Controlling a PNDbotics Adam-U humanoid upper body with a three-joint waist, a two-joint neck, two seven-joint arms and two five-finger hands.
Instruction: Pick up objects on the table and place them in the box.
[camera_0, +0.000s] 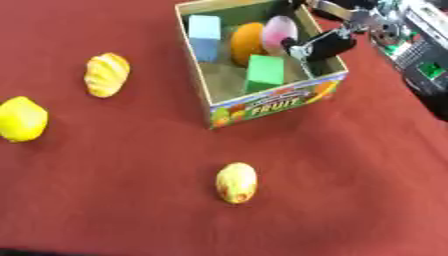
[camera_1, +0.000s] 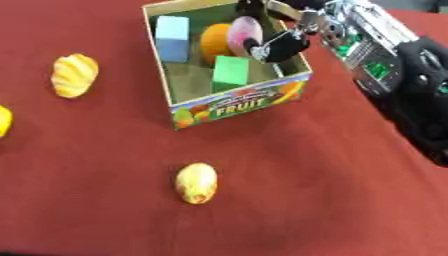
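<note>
Cardboard fruit box (camera_0: 262, 107) at upper centre of red counter (camera_0: 350, 175), holding blue block (camera_0: 205, 36), orange fruit (camera_0: 247, 42), green block (camera_0: 265, 72). Right hand (camera_1: 282, 46) over box's right side, fingers (camera_0: 322, 46) curled round pink-white rounded object (camera_0: 278, 31). Loose on counter: mottled yellow fruit (camera_0: 236, 182) near front, ridged yellow-orange item (camera_0: 107, 74) left, lemon (camera_0: 21, 119) at left edge

- Red bench (camera_0: 350, 190) fills almost the whole frame, its surface plain and even from the top edge down to the bottom.
- A thin dark strip (camera_0: 52, 251) runs along the bottom edge at lower left, past the bench's near border.
</note>
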